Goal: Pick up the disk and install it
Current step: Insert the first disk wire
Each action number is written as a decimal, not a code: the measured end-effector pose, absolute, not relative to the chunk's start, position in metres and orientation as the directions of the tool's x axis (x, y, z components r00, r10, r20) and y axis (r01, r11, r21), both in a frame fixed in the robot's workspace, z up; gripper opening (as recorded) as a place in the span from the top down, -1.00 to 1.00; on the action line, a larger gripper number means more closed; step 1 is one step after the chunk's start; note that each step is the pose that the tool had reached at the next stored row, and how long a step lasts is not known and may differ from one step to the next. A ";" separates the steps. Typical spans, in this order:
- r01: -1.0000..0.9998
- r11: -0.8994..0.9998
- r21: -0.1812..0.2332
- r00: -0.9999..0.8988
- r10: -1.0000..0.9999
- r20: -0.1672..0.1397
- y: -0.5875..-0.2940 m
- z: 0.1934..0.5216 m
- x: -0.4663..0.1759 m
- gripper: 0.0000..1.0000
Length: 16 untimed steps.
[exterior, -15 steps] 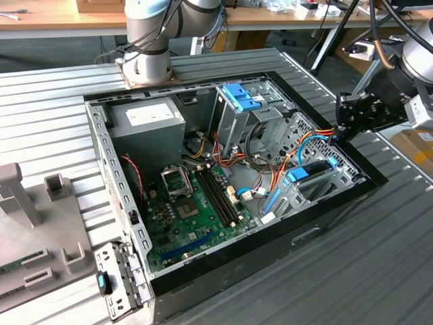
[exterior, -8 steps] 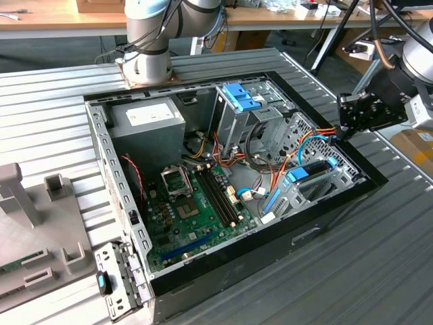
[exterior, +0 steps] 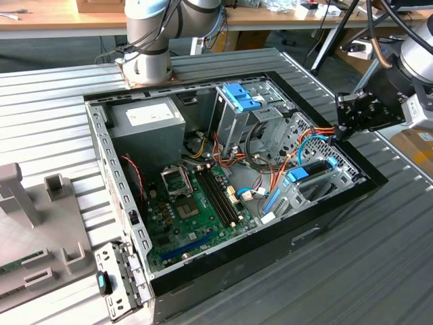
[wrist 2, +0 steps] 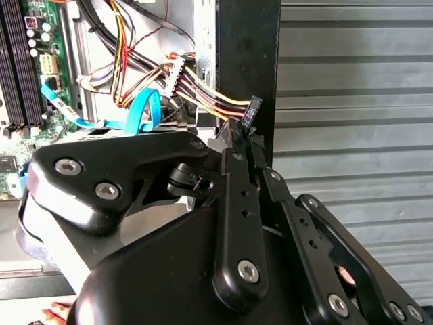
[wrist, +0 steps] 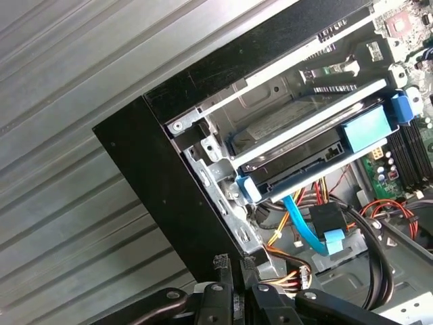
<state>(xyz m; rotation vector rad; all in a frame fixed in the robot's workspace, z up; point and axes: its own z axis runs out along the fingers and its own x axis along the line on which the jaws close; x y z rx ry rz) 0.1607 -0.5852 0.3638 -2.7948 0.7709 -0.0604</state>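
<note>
Disk [wrist: 298, 166] seated in drive bay [wrist: 270, 91]; fingers [wrist 2: 237, 172] together, empty, beside black case wall [wrist: 155, 176].

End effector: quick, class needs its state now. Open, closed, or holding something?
End effector: closed, nothing visibly between its tips; the disk sits in the drive bay.

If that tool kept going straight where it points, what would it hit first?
Likely the small black plug on the wires just ahead of the tool, beside the case's black wall; depth unclear.
</note>
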 end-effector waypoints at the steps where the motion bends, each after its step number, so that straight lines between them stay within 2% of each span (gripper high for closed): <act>1: -0.507 -0.827 -0.243 0.855 -0.518 -0.020 -0.585 0.365 0.160 0.67; 16: -0.571 -0.783 -0.248 0.810 -0.586 -0.014 -0.585 0.366 0.132 0.67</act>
